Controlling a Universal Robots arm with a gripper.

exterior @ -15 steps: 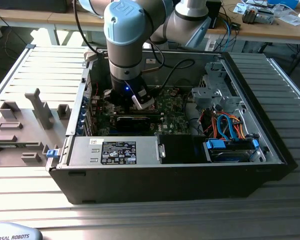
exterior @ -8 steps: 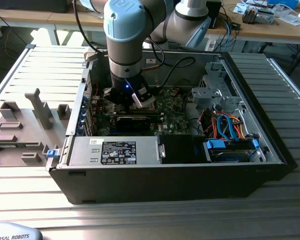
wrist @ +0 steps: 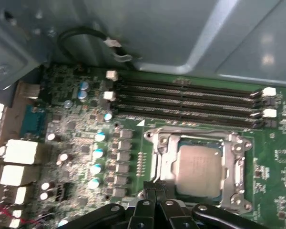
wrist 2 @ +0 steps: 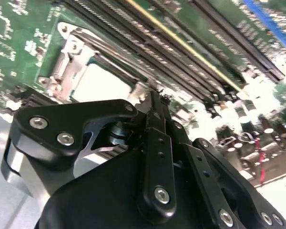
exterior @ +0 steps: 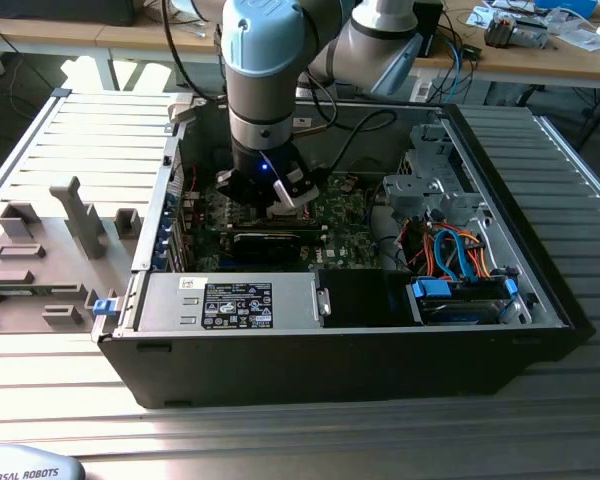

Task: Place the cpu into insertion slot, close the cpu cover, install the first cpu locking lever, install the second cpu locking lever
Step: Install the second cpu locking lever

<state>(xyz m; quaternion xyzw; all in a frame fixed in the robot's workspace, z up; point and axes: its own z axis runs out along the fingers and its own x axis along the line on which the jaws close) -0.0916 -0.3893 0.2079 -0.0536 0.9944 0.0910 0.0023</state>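
Exterior view: set high and off the arm, well back from the open computer case (exterior: pixel 350 330), angled down into it across the ribbed metal table (exterior: pixel 540 420). First wrist view: close above the green circuit board (wrist: pixel 76 143), facing down on the insertion slot (wrist: pixel 198 167) beside the long narrow black card slots (wrist: pixel 186 102). Second wrist view: nearer still, tilted, past the gripper (wrist 2: pixel 155 102) onto the same slot (wrist 2: pixel 97 78). Shared by both wrist views: slot, card slots, board.

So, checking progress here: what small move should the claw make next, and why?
Probably press the shut claw down at the frame's edge to work the first locking lever: the cpu already lies in place with the cpu cover down over it, and the claw tips sit right beside that cover.
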